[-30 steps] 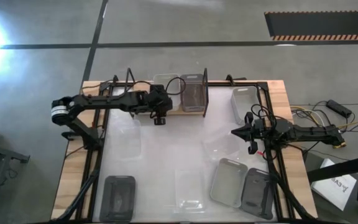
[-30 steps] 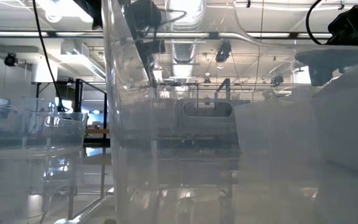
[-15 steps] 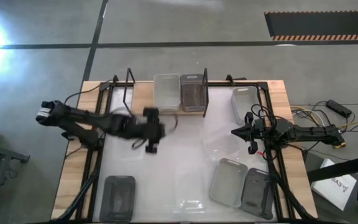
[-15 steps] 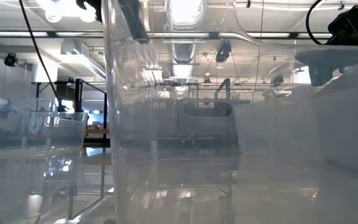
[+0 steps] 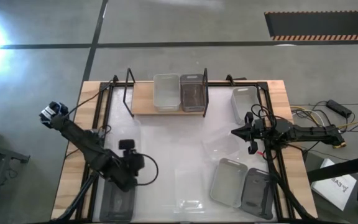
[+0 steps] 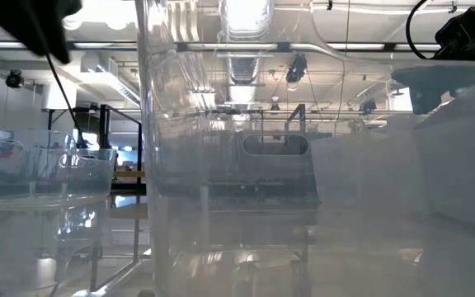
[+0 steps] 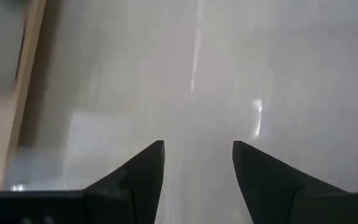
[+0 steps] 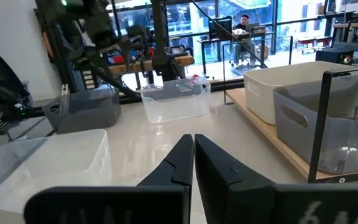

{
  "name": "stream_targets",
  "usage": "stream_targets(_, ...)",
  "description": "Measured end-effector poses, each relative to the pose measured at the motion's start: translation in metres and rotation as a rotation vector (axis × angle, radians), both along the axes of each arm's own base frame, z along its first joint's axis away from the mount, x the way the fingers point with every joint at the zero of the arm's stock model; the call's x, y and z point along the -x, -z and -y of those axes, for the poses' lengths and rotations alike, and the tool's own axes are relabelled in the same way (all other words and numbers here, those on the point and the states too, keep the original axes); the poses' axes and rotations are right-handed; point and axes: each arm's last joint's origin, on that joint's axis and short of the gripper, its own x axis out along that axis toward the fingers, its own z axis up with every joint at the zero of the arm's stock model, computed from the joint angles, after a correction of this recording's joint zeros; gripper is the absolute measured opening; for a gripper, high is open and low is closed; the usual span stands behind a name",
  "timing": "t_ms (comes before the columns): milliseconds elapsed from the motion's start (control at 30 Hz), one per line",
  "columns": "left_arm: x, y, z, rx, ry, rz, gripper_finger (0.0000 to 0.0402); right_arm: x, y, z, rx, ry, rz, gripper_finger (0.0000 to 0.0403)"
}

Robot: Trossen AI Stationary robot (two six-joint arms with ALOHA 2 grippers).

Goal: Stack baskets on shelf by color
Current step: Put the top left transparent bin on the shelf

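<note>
The shelf point(image 5: 145, 103) stands at the table's far edge. A translucent white basket point(image 5: 166, 92) and a dark grey basket point(image 5: 192, 92) rest on its board side by side. My left gripper point(image 5: 130, 171) is open point(image 7: 197, 146) and empty. It hovers over the white table just beyond the dark grey basket point(image 5: 118, 196) at the near left. My right gripper point(image 5: 236, 132) is shut point(image 8: 193, 140) and empty. It waits at the right, near a translucent basket point(image 5: 219, 143).
More baskets sit on the table: a translucent one point(image 5: 188, 186) near the middle, a light grey one point(image 5: 229, 182) and a dark grey one point(image 5: 257, 193) at the near right, a pale one point(image 5: 244, 102) at the far right, and a translucent one point(image 5: 123, 134) on the left. Black frame rails point(image 5: 98, 124) run along both sides.
My left gripper has swung away from the front of the shelf toward the table's near edge and left, and now stands by the near-left dark grey basket. The translucent white basket has stayed on the shelf beside the dark grey one.
</note>
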Motion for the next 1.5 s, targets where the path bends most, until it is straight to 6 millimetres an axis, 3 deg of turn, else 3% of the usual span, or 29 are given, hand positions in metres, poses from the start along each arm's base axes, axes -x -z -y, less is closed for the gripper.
stream_targets(133,0.008,0.010,-0.005,0.057,-0.162,-0.071,0.0183,0.000,0.000,0.000,0.000,0.000,0.000,0.0009)
stream_targets(433,0.020,0.045,-0.013,0.046,-0.215,-0.201,0.0244,0.000,0.000,0.000,0.000,0.000,0.000,0.0009)
stream_targets(567,0.027,0.062,-0.018,-0.007,-0.221,-0.257,0.0244,0.000,0.000,0.000,0.000,0.000,0.000,0.0009)
stream_targets(733,0.034,0.076,-0.024,-0.046,-0.226,-0.297,0.0201,0.000,0.000,0.000,0.000,0.000,0.000,0.0009)
stream_targets(933,0.034,0.082,-0.024,-0.037,-0.200,-0.298,0.0089,0.000,0.000,0.000,0.000,0.000,0.000,0.0009)
stream_targets(1033,0.030,0.079,-0.018,0.012,-0.120,-0.305,0.0026,0.000,0.000,0.000,0.000,0.000,0.000,0.0009)
stream_targets(1100,0.024,0.073,-0.013,0.059,-0.074,-0.292,0.0008,0.000,0.000,0.000,0.000,0.000,0.000,0.0009)
stream_targets(1500,-0.002,0.002,0.007,0.143,0.087,-0.092,0.0001,0.000,0.000,0.000,0.000,0.000,0.000,0.0009)
